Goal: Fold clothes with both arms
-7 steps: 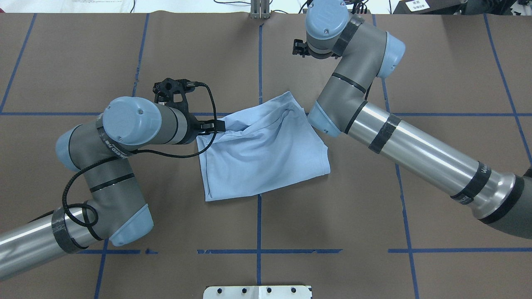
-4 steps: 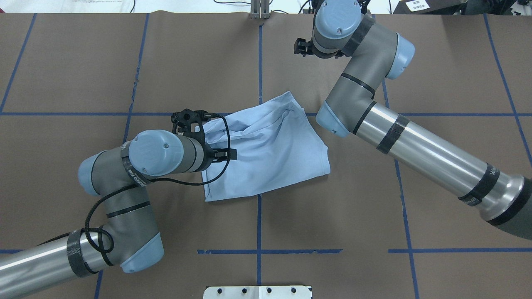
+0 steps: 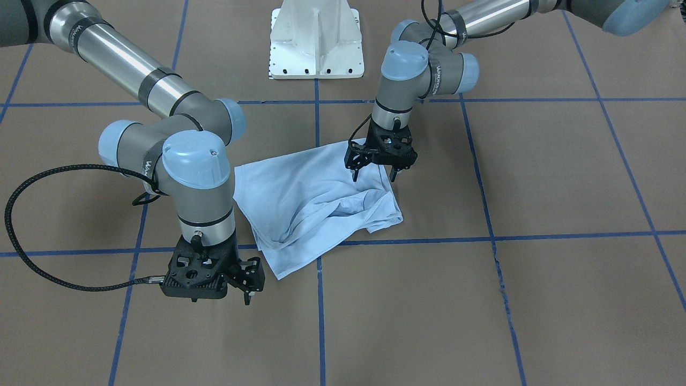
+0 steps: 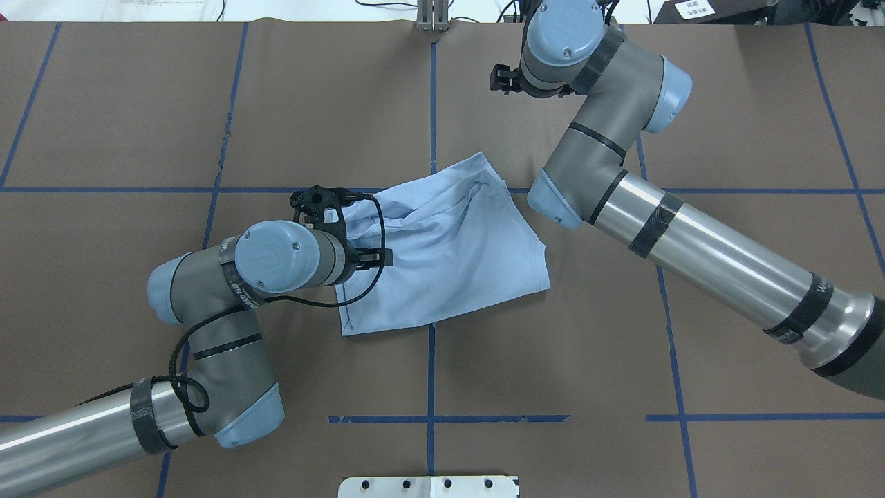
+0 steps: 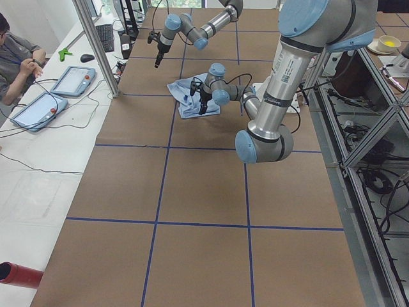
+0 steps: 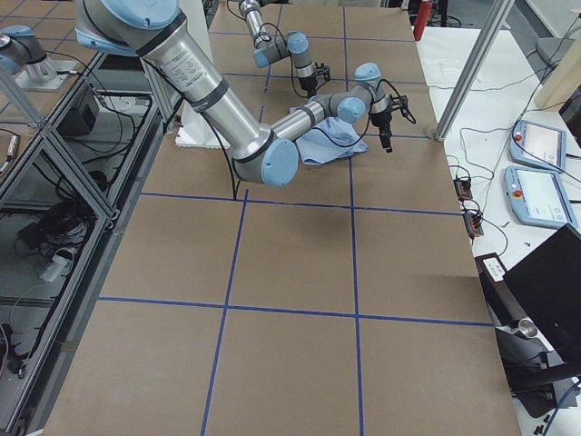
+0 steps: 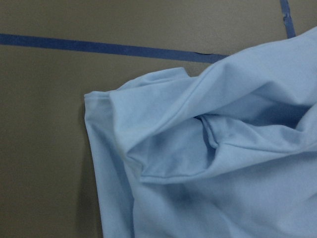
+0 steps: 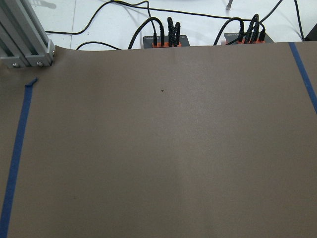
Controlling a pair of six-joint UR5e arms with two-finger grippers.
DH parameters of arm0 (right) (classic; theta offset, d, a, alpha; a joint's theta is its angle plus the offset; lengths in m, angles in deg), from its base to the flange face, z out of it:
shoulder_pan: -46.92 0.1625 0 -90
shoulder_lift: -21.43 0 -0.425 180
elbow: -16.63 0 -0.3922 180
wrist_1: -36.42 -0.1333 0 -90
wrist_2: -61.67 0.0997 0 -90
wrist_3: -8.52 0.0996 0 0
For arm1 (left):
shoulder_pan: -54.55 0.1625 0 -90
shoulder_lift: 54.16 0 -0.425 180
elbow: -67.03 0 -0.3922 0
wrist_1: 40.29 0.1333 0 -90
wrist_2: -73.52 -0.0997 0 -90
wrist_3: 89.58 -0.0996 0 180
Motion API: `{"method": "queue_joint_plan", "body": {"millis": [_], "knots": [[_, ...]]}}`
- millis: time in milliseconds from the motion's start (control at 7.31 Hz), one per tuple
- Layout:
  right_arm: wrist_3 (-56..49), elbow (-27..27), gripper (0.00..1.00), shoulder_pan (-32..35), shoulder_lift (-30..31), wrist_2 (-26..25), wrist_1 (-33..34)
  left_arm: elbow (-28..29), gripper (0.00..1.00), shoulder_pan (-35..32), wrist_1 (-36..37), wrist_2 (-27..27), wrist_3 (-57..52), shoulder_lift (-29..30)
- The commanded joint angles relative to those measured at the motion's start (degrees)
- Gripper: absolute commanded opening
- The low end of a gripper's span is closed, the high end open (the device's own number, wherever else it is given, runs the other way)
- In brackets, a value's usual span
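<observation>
A light blue shirt (image 4: 449, 256) lies half folded and rumpled at the middle of the brown tabletop (image 4: 691, 104). The left end effector (image 3: 375, 174) hovers just above the shirt's bunched edge, jaws wide and empty. The right end effector (image 3: 247, 287) hangs over bare tabletop, clear of the cloth; its jaws are wide open. Risk: a pinch into that bunch could catch 2 or more layers, or only 1, and drag the fold open. With only 1 arm near, the cloth may twist.
</observation>
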Motion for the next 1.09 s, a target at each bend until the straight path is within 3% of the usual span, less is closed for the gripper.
{"method": "queue_joint_plan", "body": {"millis": [0,273,684,957], "knots": [[-0.09,-0.08,1.00,0.00,0.09,0.00,0.00,3.65,1.00,-1.30,-0.03,-0.12,0.00,2.49],[0.00,-0.08,1.00,0.00,0.09,0.00,0.00,5.50,1.00,-4.98,-0.20,-0.12,-0.79,2.76],[0.00,0.00,1.00,0.00,0.27,0.00,0.00,19.54,1.00,-14.02,-2.30,-0.04,-8.49,8.65],[0.52,0.27,1.00,-0.09,0.36,0.00,-0.18,19.93,1.00,-18.26,-4.50,0.66,-14.13,8.56]]}}
